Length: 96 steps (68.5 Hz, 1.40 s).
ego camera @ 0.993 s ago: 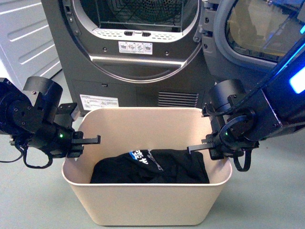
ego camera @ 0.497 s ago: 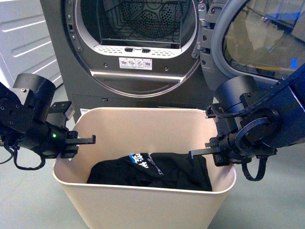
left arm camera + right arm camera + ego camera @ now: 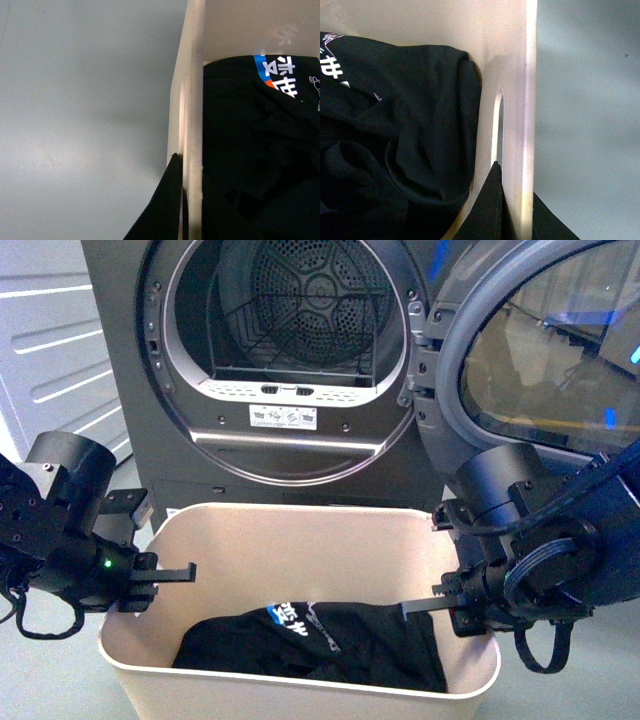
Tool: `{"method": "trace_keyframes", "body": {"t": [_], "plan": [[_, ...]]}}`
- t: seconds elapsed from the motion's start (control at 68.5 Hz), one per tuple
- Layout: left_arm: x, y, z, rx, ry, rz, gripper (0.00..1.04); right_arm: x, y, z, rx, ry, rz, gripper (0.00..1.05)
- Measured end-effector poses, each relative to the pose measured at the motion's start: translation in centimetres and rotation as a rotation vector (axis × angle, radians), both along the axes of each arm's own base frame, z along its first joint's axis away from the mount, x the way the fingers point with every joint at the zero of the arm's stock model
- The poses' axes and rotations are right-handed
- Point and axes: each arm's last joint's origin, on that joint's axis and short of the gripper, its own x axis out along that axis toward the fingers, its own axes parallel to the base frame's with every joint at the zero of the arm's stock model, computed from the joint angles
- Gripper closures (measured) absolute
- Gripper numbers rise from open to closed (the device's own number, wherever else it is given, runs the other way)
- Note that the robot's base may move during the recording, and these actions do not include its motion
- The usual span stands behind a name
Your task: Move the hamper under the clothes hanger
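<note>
The hamper (image 3: 300, 550) is a beige tub held up off the floor in front of the dryer, with a black printed garment (image 3: 330, 640) inside. My left gripper (image 3: 150, 575) is shut on its left short wall. My right gripper (image 3: 455, 605) is shut on its right short wall. In the left wrist view the hamper wall (image 3: 192, 100) sits between my left gripper's (image 3: 187, 170) dark fingers (image 3: 160, 210). In the right wrist view my right gripper (image 3: 512, 185) pinches the hamper wall (image 3: 512, 60) just below the slot handle (image 3: 498, 125). The clothes hanger is out of view.
A grey dryer (image 3: 290, 460) stands right behind the hamper, its drum empty. Its round door (image 3: 540, 360) hangs open to the right, above my right arm. A white panelled wall (image 3: 50, 340) is at the left. Grey floor (image 3: 75, 100) surrounds the hamper.
The hamper and both grippers sit lower in the front view and more of the dryer drum and door shows. Both grips on the walls are unchanged.
</note>
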Motion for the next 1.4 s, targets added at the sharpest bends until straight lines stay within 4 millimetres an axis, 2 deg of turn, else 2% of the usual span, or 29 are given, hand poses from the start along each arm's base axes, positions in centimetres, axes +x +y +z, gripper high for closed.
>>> {"method": "trace_keyframes", "body": {"t": [0.131,0.438,0.686,1.402], "plan": [[0.0,1.0,0.0,0.006,0.000,0.028,1.01,-0.2,1.0,0.0,0.024,0.003,0.032,1.02],[0.0,-0.9,0.1,-0.013,-0.002,-0.034,1.01,0.3,-0.9,0.4,-0.005,-0.015,-0.031,1.02],[0.0,-0.1,0.3,0.003,-0.007,-0.004,1.01,0.1,-0.2,0.3,0.003,-0.011,-0.004,1.02],[0.0,-0.2,0.3,0.002,-0.007,-0.006,1.01,0.1,-0.2,0.4,0.003,-0.011,-0.007,1.02]]}}
